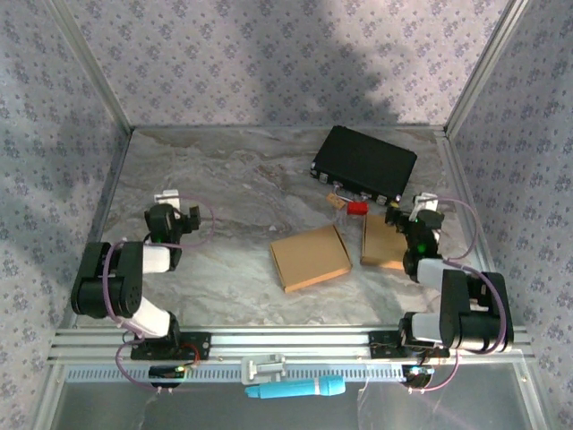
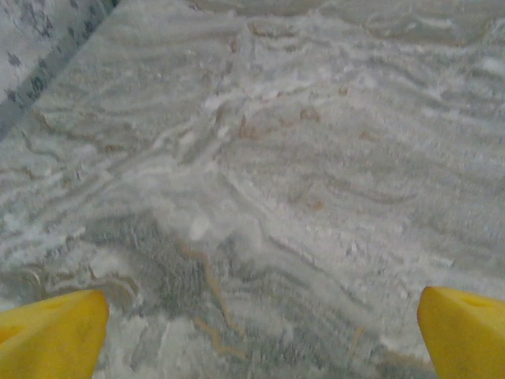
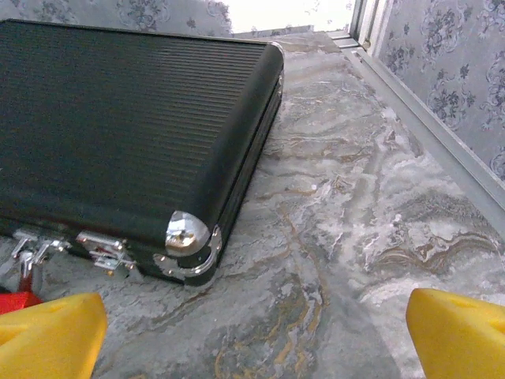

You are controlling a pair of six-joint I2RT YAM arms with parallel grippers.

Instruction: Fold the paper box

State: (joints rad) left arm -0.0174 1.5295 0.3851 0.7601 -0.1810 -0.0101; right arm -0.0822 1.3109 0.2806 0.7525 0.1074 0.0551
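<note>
Top external: right arm [image 1: 437, 270] partly hides cardboard piece [image 1: 380, 244].

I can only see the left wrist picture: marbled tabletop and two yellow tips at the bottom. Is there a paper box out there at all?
Observer: Yes. Seen from above, a flat brown cardboard piece lies mid-table, to the right of your left gripper.
Operator: Only that one?
Observer: No, a second cardboard piece lies further right, next to the right gripper.
Operator: Is that other gripper holding anything?
Observer: No, its jaws stand open with nothing between them.
Operator: Anything else on the table?
Observer: A black case with metal latches sits at the back right, with a small red item just in front of it.
</note>
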